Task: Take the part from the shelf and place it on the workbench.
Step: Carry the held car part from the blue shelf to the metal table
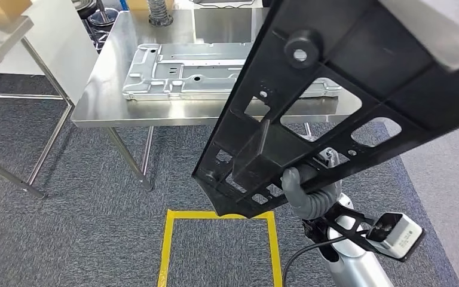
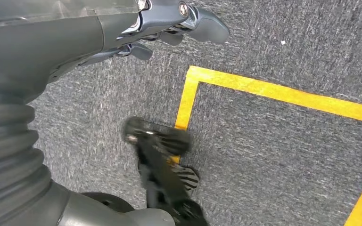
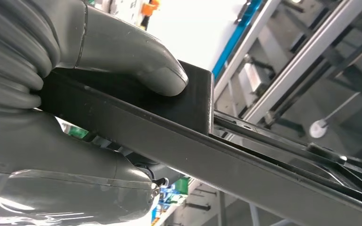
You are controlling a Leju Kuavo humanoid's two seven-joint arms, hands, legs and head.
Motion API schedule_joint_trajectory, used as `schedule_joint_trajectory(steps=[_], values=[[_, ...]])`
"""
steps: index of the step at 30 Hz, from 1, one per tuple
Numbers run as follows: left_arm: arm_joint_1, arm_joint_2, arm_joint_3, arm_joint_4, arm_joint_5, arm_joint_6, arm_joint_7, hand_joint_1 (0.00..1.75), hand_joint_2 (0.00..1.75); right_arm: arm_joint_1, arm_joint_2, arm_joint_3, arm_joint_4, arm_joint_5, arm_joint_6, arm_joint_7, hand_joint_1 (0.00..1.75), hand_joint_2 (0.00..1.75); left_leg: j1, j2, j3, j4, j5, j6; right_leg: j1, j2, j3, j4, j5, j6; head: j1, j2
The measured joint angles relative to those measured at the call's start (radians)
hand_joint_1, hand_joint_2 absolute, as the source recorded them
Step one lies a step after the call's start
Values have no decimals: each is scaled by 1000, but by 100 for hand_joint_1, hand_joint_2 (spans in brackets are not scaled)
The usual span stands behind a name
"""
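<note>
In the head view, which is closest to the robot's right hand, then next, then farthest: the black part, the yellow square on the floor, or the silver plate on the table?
1. Black part: held in the right hand.
2. Yellow floor square: just left, on the carpet.
3. Silver plate: farthest, on the steel table.
</note>
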Motion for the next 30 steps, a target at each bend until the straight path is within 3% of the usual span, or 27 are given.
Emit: schedule_joint_trajectory(steps=[1, 2, 5, 6, 7, 9, 11, 12, 14, 15, 16, 17, 18, 20, 21, 22, 24, 25, 27, 29, 30], values=[[3, 0, 1, 0, -4, 0, 0, 0, 175, 0, 0, 0, 3, 5, -7, 2, 175, 175, 2, 0, -15, -22, -15, -2, -1, 3, 19, 0, -15, 2, 0, 0], [5, 0, 2, 0, -9, 0, 0, 0, 175, 0, 0, 1, 5, 9, -13, 3, 175, 175, 3, 0, -21, -66, 5, -2, -1, 5, 40, 0, -32, 4, 0, 0], [12, 1, 3, 0, -15, 0, 0, 0, 175, 0, 1, 2, 12, 16, -22, 2, 175, 175, 0, 0, -21, -213, 208, 12, 1, 9, 89, 3, -82, 16, 0, 0], [12, 2, 4, 0, -15, 0, 0, 0, 175, -1, 1, 3, 13, 17, -23, 2, 175, 175, -2, -1, -19, -232, 253, 19, 1, 11, 100, 4, -93, 22, -1, 0], [10, 3, 4, 0, -17, 0, 0, 0, 175, -2, 1, 3, 13, 19, -24, 1, 175, 175, -5, -1, -13, -237, 264, 26, 2, 13, 107, 9, -97, 29, -1, 0], [3, 4, 4, 0, -21, 0, 0, 0, 175, -3, 2, 4, 8, 23, -27, -2, 175, 175, -4, -3, 8, -246, 252, 40, 0, 11, 93, 50, -80, 43, -1, 0], [0, 4, 4, 0, -25, -1, -1, 0, 175, -2, 2, 4, 3, 25, -30, -4, 175, 175, 0, -4, 36, -261, 239, 50, -2, 4, 25, 157, -60, 54, 3, 0], [0, 4, 4, 0, -26, -2, -1, 0, 175, -1, 2, 4, 2, 27, -32, -6, 175, 175, 0, -4, 50, -268, 230, 53, -5, 1, -20, 217, -69, 58, 5, 0], [0, 5, 4, 0, -29, -3, -2, 0, 175, 3, 1, 4, 1, 29, -36, -12, 175, 175, 1, -4, 79, -272, 207, 55, -10, -1, -107, 297, -129, 64, 6, 0], [0, 5, 4, 0, -30, -4, -2, 0, 175, 7, 1, 4, 1, 29, -37, -15, 175, 175, 1, -5, 95, -273, 193, 54, -13, -2, -135, 305, -157, 66, 5, 0], [1, 5, 5, 0, -31, -5, -2, 0, 175, 11, 1, 3, 1, 30, -38, -19, 175, 175, 1, -6, 114, -273, 178, 53, -14, -4, -150, 287, -166, 67, 6, 0], [1, 5, 5, 0, -33, -5, -3, 0, 175, 15, 1, 3, 1, 30, -38, -23, 175, 175, 1, -7, 133, -273, 163, 51, -16, -6, -154, 247, -149, 68, 6, 0], [2, 5, 5, 0, -34, -5, -3, 0, 175, 18, 0, 2, 0, 30, -38, -26, 175, 175, 1, -8, 152, -274, 148, 48, -15, -8, -149, 188, -101, 64, 6, 0], [0, 4, 6, 0, -35, -6, -3, 0, 175, 26, -2, 1, 0, 30, -38, -30, 175, 175, -1, -8, 186, -273, 118, 39, -9, -14, -140, 81, 26, 52, 6, 0], [-1, 4, 6, 0, -35, -6, -3, 0, 175, 29, -3, 1, 0, 30, -38, -32, 175, 175, -2, -8, 200, -278, 105, 34, -6, -15, -135, 51, 67, 45, 6, 0], [-3, 5, 6, 0, -35, -6, -3, 0, 175, 31, -4, 0, -1, 30, -38, -33, 175, 175, -3, -8, 211, -279, 100, 27, -3, -14, -130, 39, 84, 37, 5, 0], [-6, 6, 7, 0, -35, -6, -3, 0, 175, 33, -5, -1, -5, 30, -38, -35, 175, 175, -2, -8, 224, -271, 103, 15, -4, -9, -105, 29, 73, 23, 5, 0], [-8, 6, 7, 0, -36, -7, -4, 0, 175, 33, -5, -1, -7, 30, -38, -35, 175, 175, -1, -7, 215, -241, 111, 11, -6, -8, -90, 22, 68, 17, 3, 0], [-11, 7, 8, 0, -36, -7, -4, 0, 175, 32, -6, -1, -10, 30, -38, -36, 175, 175, 1, -8, 154, -135, 99, 3, -8, -6, -63, 14, 54, 6, 1, 0], [-10, 7, 8, 0, -37, -7, -4, 0, 175, 33, -6, -1, -10, 30, -38, -37, 175, 175, 2, -8, 66, -21, 42, -4, -7, -5, -41, 13, 33, 1, -1, 0], [-8, 7, 9, 0, -38, -7, -4, 0, 175, 35, -6, -1, -10, 30, -37, -37, 175, 175, 2, -8, 33, 5, 11, -5, -7, -3, -28, 13, 21, 1, -1, 0]])
